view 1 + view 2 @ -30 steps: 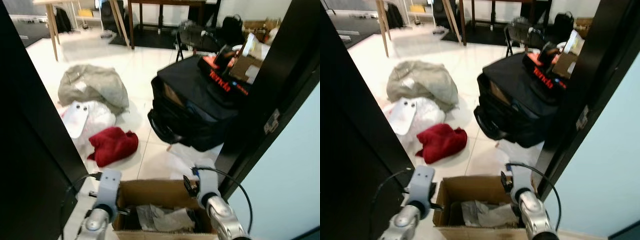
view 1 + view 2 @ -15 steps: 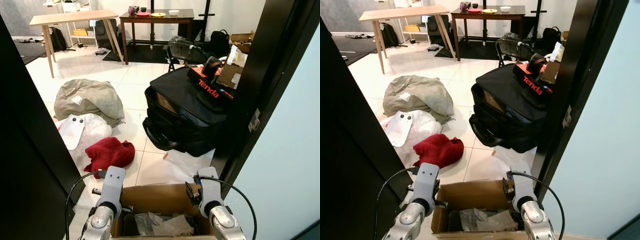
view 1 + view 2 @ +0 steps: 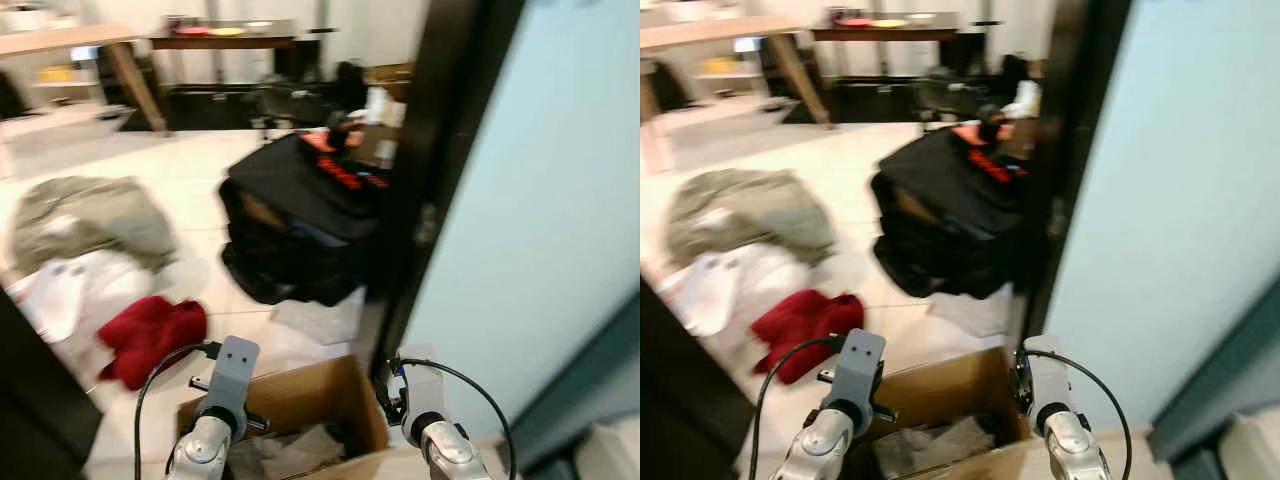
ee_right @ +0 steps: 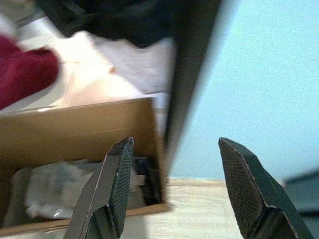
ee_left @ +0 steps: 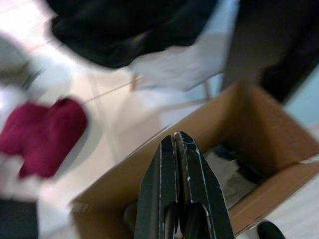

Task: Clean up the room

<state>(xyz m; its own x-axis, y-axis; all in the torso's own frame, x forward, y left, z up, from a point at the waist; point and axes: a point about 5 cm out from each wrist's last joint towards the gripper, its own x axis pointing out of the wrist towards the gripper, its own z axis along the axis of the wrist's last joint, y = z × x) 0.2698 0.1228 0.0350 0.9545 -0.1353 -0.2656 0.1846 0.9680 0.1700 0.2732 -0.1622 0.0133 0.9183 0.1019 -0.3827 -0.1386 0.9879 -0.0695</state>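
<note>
Standing in a doorway over the cardboard box, I take that box as my landmark. My left pincer is above its left end with both fingers pressed together and nothing between them; my right pincer hangs over the box's far corner with its fingers spread wide and empty. Crumpled paper already lies inside the box.

Beyond the box, on the tiled floor, the red cloth sits to my left, near the box but not touching it. Further out are a white plastic bag and a grey-green bundle, and a black suitcase stands straight ahead of the box. Just beside the box on my right runs the dark door frame.

My head views are blurred, so I judge that I am turning, and the risks come from that. My right arm could strike the door frame, which is close. A step forward could kick or crush the box. Reaching for the cloth with the left pincer closed would only shove it away, so it needs opening first.
</note>
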